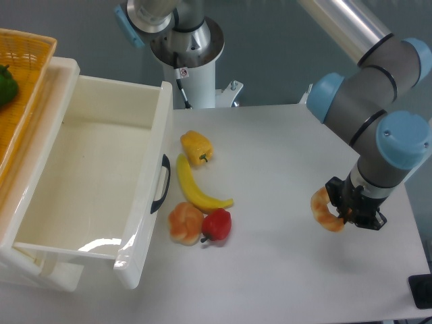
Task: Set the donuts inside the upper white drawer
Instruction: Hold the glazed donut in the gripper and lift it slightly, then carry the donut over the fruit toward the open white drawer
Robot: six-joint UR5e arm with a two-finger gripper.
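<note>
the arm comes in from the upper right, its silver tube running down to a grey elbow with blue caps, then bending so the wrist points down over the right side of the table (283, 155). the gripper (339, 210) hangs below the wrist, black, aimed down and a little toward the left, and it is clamped on one donut (324, 209), which it holds on edge, tilted, at the gripper's left side. that donut hangs well clear of the table.

the second donut (184, 223) lies flat on the table near the drawer's front, touching the red pepper (217, 225) on its right. a banana (196, 189) curves just above them, its lower end near the red pepper, and a yellow pepper (196, 146) sits just beyond the banana's upper end.

the upper white drawer (91, 250) stands pulled out at the left, its black handle (161, 183) facing the fruit. a yellow wicker basket (23, 88) rests on top of the cabinet at the far left, with something green (7, 84) in it.
</note>
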